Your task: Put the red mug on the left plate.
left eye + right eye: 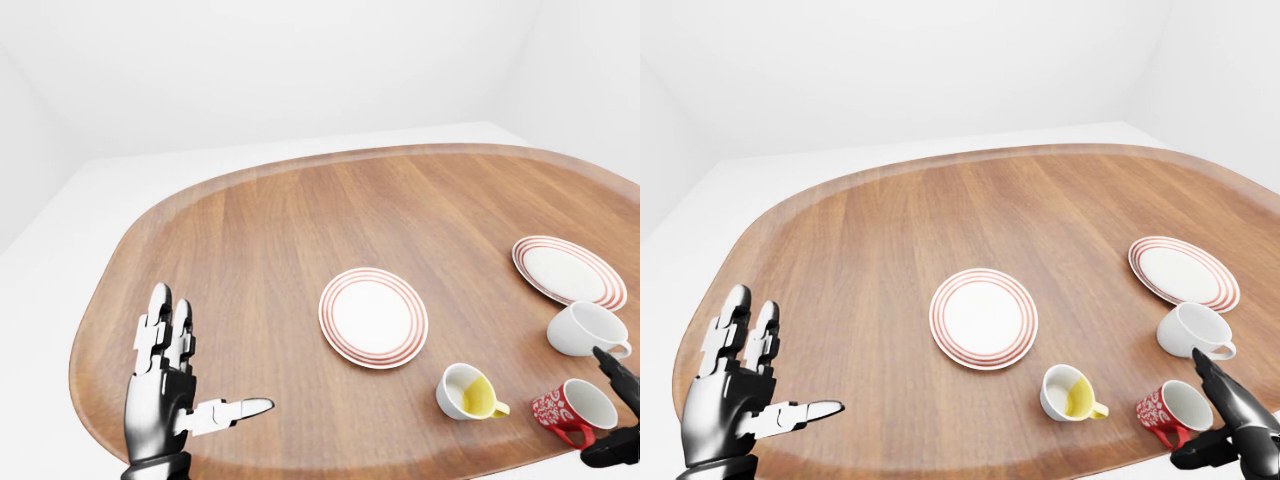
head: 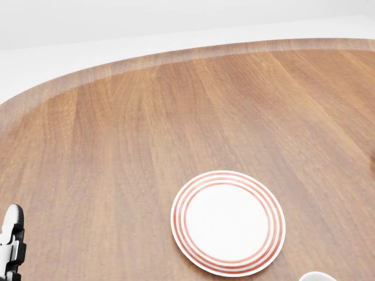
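We find the red mug point(image 1: 1170, 412) lying on its side near the bottom right of the right-eye view, its mouth turned up and to the right and its handle pointing down toward the table edge. Our right hand point(image 1: 1230, 425) sits just to the right of the red mug, fingers spread and not closed on anything; one dark finger reaches up beside the mug's rim, and we cannot tell whether it touches. So the mug lies directly to the left of that hand, with its long axis running roughly from lower left to upper right in this view.

The left plate point(image 1: 983, 317), white with red rings, rests up and well to the left of the red mug, with the yellow-lined mug point(image 1: 1070, 392) between them. Our left hand point(image 1: 740, 395) hangs open, fingers upright and thumb out, far to the left of the red mug, so the right hand is plainly the nearer one.

The red mug carries a white pattern, but we can read no writing or brand on it, nor on the white mug point(image 1: 1192, 331) just above it.
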Available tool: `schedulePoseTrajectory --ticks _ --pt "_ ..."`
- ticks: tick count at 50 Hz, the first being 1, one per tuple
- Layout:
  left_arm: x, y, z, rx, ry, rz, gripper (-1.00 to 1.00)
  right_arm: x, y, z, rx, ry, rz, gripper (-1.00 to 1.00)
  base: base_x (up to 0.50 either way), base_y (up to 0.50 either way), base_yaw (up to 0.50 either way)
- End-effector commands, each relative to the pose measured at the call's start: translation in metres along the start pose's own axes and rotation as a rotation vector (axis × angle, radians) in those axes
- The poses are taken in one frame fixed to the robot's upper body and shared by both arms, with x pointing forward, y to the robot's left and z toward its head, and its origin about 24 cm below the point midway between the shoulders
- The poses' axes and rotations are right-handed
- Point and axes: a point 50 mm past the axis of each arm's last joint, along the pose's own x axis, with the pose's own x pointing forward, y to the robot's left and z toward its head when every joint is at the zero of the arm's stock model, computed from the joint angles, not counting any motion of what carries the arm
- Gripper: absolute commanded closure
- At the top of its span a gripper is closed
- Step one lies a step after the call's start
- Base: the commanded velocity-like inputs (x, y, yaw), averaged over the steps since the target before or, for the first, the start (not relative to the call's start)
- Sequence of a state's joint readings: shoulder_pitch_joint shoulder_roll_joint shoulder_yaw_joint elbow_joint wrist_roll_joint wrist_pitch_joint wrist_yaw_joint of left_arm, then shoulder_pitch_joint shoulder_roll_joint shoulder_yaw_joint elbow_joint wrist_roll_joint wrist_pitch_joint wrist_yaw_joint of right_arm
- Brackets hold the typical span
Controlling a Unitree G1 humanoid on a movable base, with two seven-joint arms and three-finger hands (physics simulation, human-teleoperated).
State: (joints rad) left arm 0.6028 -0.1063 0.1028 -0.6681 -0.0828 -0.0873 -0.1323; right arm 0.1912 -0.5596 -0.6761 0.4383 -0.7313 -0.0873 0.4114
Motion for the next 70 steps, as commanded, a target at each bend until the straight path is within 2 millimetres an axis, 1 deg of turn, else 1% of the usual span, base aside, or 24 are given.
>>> schedulePoseTrajectory --ticks 1,6,9,12,15,17,19,21,22,26,28,31,33,36,41,42,43,60,70 --pt "0.000 0.000 0.001 0.001 -0.002 0.001 -1.00 -0.009 0.002 -0.027 -0.009 0.096 0.005 -1.00 0.00 0.00 0.00" --pt "0.000 0.000 0.001 0.002 -0.004 0.001 -1.00 -0.011 -0.003 -0.026 0.018 0.085 -0.009 -1.00 0.00 0.00 0.00" --pt "0.000 0.000 0.001 0.002 -0.002 0.000 -1.00 -0.010 -0.001 -0.026 0.010 0.090 -0.008 -1.00 0.00 0.00 0.00" --pt "-0.001 0.000 0.001 0.000 -0.002 0.002 -1.00 -0.012 -0.010 -0.023 0.019 0.074 -0.067 -1.00 0.00 0.00 0.00" --pt "-0.001 0.000 0.001 0.000 -0.002 0.001 -1.00 -0.012 -0.023 -0.015 0.040 0.041 -0.132 -1.00 0.00 0.00 0.00" --pt "-0.001 0.000 0.001 0.001 -0.002 0.001 -1.00 -0.013 -0.025 -0.014 0.040 0.036 -0.139 -1.00 0.00 0.00 0.00" --pt "-0.001 0.000 0.001 0.000 -0.001 0.001 -1.00 -0.016 -0.036 -0.009 0.051 0.009 -0.196 -1.00 0.00 0.00 0.00" --pt "-0.001 0.000 0.001 0.000 -0.001 0.001 -1.00 -0.019 -0.040 -0.006 0.056 -0.008 -0.204 -1.00 0.00 0.00 0.00" --pt "0.000 0.000 0.001 0.001 -0.002 0.000 -1.00 -0.019 -0.044 0.000 0.056 -0.029 -0.200 -1.00 0.00 0.00 0.00" --pt "0.000 -0.001 0.001 0.003 -0.003 -0.001 -1.00 -0.010 -0.041 0.008 0.025 -0.036 -0.080 -1.00 0.00 0.00 0.00" --pt "0.000 -0.001 0.001 0.003 -0.004 -0.001 -1.00 -0.007 -0.044 0.013 0.022 -0.045 -0.065 -1.00 0.00 0.00 0.00" --pt "0.001 -0.001 0.001 0.004 -0.005 -0.002 -1.00 0.005 -0.055 0.022 0.048 -0.044 -0.042 -1.00 0.00 0.00 0.00" --pt "0.001 -0.001 0.001 0.003 -0.008 0.001 -1.00 0.012 -0.057 0.027 0.056 -0.047 -0.024 -1.00 0.00 0.00 0.00" --pt "0.001 0.000 0.001 0.002 -0.007 0.000 -1.00 0.020 -0.052 0.031 0.051 -0.043 -0.003 -1.00 0.00 0.00 0.00" --pt "0.001 -0.001 0.001 0.003 -0.008 0.001 -1.00 0.022 -0.043 0.031 0.031 -0.052 0.039 -1.00 0.00 0.00 0.00" --pt "0.001 -0.001 0.001 0.003 -0.008 0.001 -1.00 0.022 -0.038 0.030 0.017 -0.057 0.078 -1.00 0.00 0.00 0.00" --pt "0.001 0.000 0.002 0.003 -0.009 0.001 -1.00 0.022 -0.037 0.029 0.013 -0.056 0.081 -1.00 0.00 0.00 0.00" --pt "0.000 -0.001 0.002 0.003 -0.007 0.002 -1.00 0.028 -0.025 0.021 0.011 -0.032 0.111 -1.00 0.00 0.00 0.00" --pt "0.001 -0.001 0.003 0.006 -0.013 0.001 -1.00 0.032 -0.026 0.011 0.048 0.017 0.088 -1.00 0.00 0.00 0.00"
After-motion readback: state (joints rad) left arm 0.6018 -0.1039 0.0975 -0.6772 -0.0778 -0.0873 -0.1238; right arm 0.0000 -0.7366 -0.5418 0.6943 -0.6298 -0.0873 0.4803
